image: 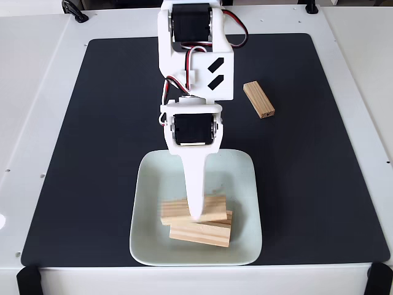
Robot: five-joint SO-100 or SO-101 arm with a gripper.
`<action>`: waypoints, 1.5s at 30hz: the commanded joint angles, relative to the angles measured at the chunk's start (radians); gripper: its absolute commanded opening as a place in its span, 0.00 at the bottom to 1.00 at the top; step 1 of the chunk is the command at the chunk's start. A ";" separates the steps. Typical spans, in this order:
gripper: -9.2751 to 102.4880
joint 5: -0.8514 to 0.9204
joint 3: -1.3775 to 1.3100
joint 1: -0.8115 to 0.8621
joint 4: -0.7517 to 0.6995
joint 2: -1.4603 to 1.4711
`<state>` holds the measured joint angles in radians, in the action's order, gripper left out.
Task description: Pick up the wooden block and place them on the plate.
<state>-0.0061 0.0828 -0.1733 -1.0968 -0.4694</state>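
Observation:
The plate (245,184), a pale mint square dish, lies at the near edge of the black mat. On it rest stacked wooden blocks: an upper block (214,208) lies across a lower one (202,235). Another wooden block (258,99) lies apart on the mat, to the right of the arm. My gripper (195,214) slants down over the plate, its white fingertip touching or just above the upper block. From this angle the jaws overlap, so I cannot make out whether they are open or shut.
The black mat (92,153) covers most of the white table (37,92). The arm's white body with black servos (195,55) rises over the mat's middle. Cables and clamps sit at the far table edge.

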 commanded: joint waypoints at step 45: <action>0.08 1.252 1.655 -0.265 0.003 -1.272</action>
<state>1.0784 1.7135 -0.4433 -1.0968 -1.6843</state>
